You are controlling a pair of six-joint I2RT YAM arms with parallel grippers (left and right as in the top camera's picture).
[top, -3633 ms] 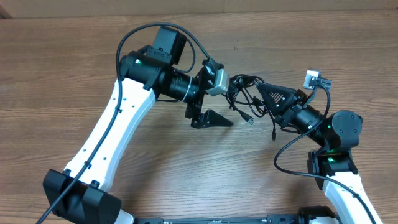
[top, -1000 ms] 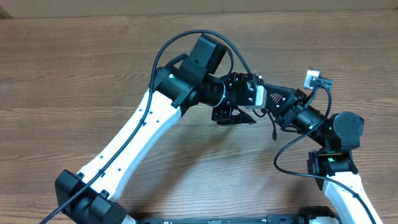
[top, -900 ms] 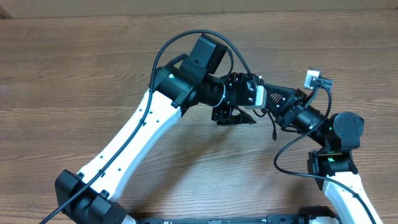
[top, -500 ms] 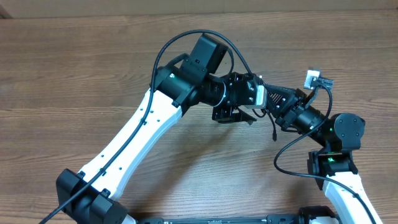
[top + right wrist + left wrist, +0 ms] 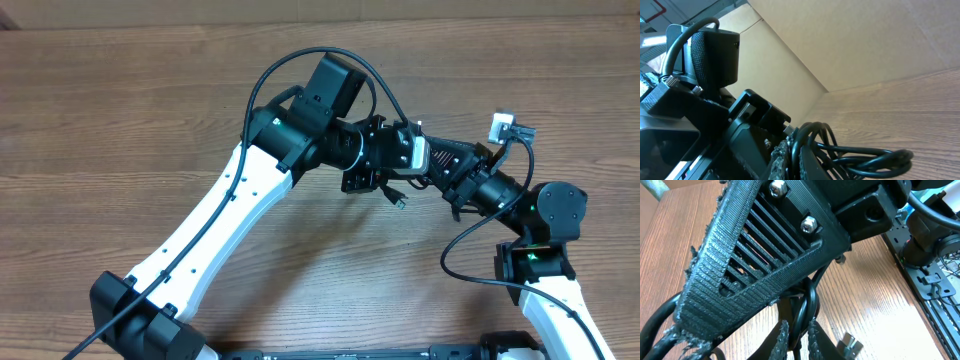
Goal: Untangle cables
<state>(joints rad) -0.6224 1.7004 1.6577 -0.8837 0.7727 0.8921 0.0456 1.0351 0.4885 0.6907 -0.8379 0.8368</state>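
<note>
Left claw [image 5: 797, 341] is pinched nearly shut on a loop of the cables [image 5: 809, 302]; my right claw [image 5: 792, 162] is clamped fully shut on the same bunch.

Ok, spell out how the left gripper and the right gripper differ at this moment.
The left gripper pinches a thin loop of the cables at its fingertips; the right gripper is clamped fully shut on the same bunch. Seen from overhead, the left gripper rides a far-outstretched left arm, the right gripper a folded right arm. Both are shut on the cables, close together.
</note>
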